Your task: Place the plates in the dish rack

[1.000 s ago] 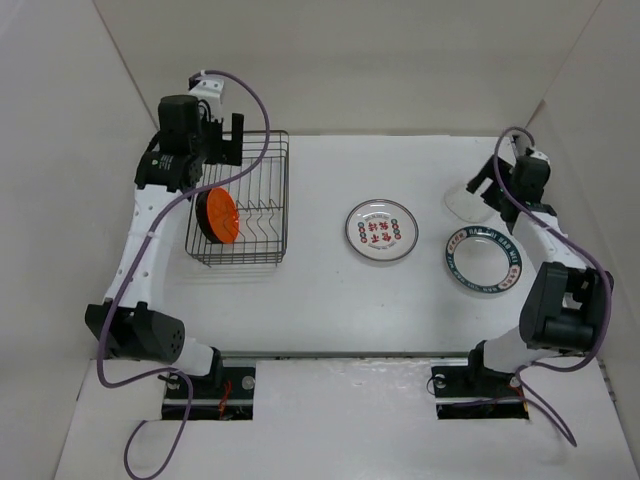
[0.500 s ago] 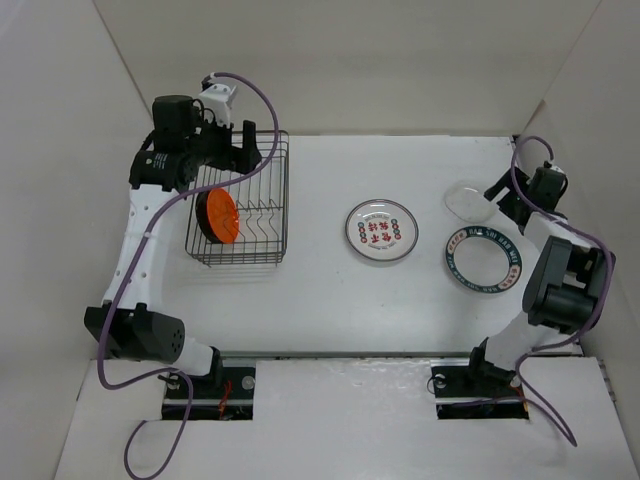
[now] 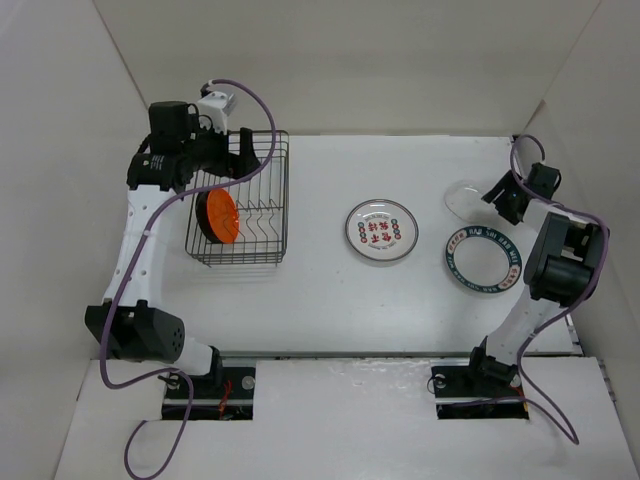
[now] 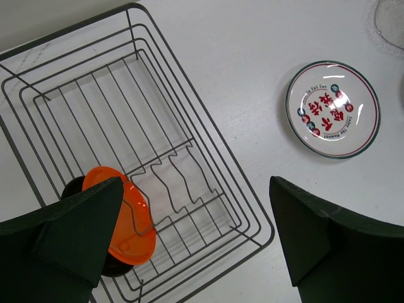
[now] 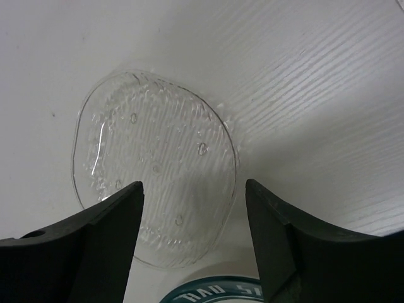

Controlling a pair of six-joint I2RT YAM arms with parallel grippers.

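Plates, five: orange plate (image 3: 220,216), perhaps black plate (image 4: 74,185) in one dish rack (image 3: 262,215); glass plate (image 3: 465,198), red-lettered plate (image 3: 381,231), green-rimmed plate (image 3: 484,262) on white-walled table (image 3: 330,300); left gripper (image 4: 196,183), right gripper (image 5: 194,184) gape

Under the left claw (image 4: 196,183), a small orange round plate (image 4: 123,221) is glowing inside the dark metal wire rack (image 4: 189,142); rightward, a white round plate (image 4: 332,108) is showing red characters.

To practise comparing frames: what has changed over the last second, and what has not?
The left gripper swung rightward over the rack's far end. The right gripper came down to the glass plate's edge. Both are open. The rack, orange plate, red-character plate and green-rim plate stayed put.
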